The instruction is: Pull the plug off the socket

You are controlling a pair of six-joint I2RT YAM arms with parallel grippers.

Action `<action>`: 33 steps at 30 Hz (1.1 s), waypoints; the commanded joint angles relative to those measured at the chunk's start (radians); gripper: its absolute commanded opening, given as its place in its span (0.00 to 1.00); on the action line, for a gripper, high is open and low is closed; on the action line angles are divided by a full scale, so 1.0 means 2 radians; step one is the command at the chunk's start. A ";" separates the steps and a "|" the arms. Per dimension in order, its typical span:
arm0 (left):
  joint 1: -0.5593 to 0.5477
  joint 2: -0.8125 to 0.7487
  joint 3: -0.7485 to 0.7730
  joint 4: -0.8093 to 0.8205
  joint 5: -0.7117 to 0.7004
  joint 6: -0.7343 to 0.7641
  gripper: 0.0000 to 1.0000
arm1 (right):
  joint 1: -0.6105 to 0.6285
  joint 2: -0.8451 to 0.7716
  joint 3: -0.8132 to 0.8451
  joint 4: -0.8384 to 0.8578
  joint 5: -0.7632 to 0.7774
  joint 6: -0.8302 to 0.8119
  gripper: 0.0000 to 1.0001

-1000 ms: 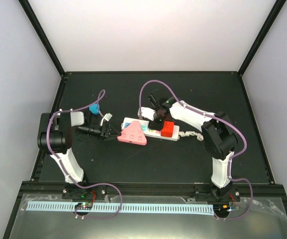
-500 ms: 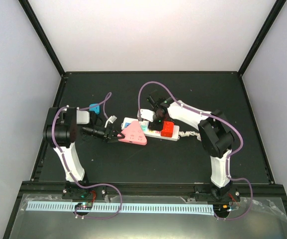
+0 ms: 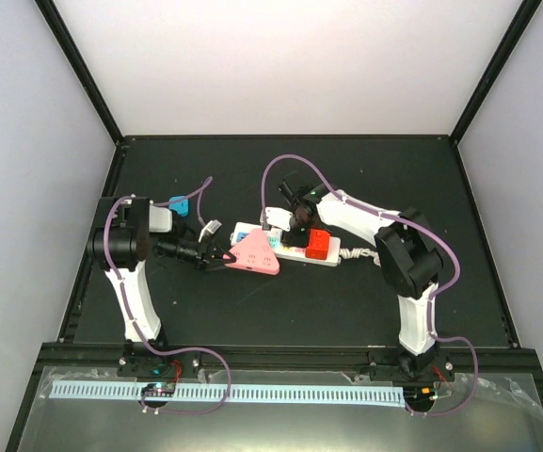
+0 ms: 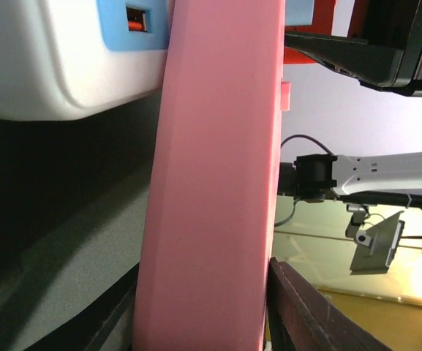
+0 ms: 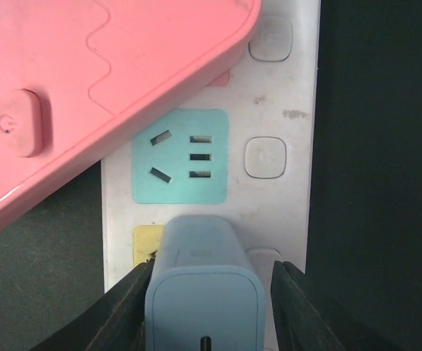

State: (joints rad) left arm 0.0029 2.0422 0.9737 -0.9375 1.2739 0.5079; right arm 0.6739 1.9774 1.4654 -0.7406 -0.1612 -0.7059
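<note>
The socket is a white power strip (image 3: pixel 288 249) with pastel outlets, lying mid-table; it also shows in the right wrist view (image 5: pixel 284 110). A pink triangular adapter (image 3: pixel 251 254) sits on its left end. A light blue plug (image 5: pixel 196 248) stands in the yellow outlet. My right gripper (image 5: pixel 211 281) is open and straddles that plug, left finger touching, right finger a little apart. In the top view the right gripper (image 3: pixel 295 222) is over the strip. My left gripper (image 3: pixel 217 257) is shut on the pink adapter's edge (image 4: pixel 211 183), a finger (image 4: pixel 306 314) against each side.
A red block (image 3: pixel 320 243) sits on the strip's right part, and a white twisted cord (image 3: pixel 360 252) trails off its right end. A small cyan object (image 3: pixel 178 203) lies by the left arm. Black posts and white walls frame the black table (image 3: pixel 346 301).
My left arm has swung in and its gripper has moved right onto the pink adapter's corner. My right gripper has barely shifted over the strip.
</note>
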 commanded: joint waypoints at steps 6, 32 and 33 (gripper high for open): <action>-0.007 0.036 0.034 -0.071 0.057 0.099 0.30 | 0.002 0.003 0.014 -0.002 -0.002 -0.010 0.40; -0.007 0.070 0.070 -0.259 0.097 0.315 0.02 | -0.005 0.032 0.030 -0.020 0.010 -0.017 0.20; -0.006 0.076 0.075 -0.285 0.100 0.343 0.02 | -0.006 0.032 0.029 -0.020 0.011 -0.017 0.20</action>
State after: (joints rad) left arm 0.0021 2.1639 1.0786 -1.3014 1.3537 0.8955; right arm 0.6708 1.9984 1.5146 -0.8211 -0.1848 -0.7242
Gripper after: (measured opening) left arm 0.337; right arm 0.315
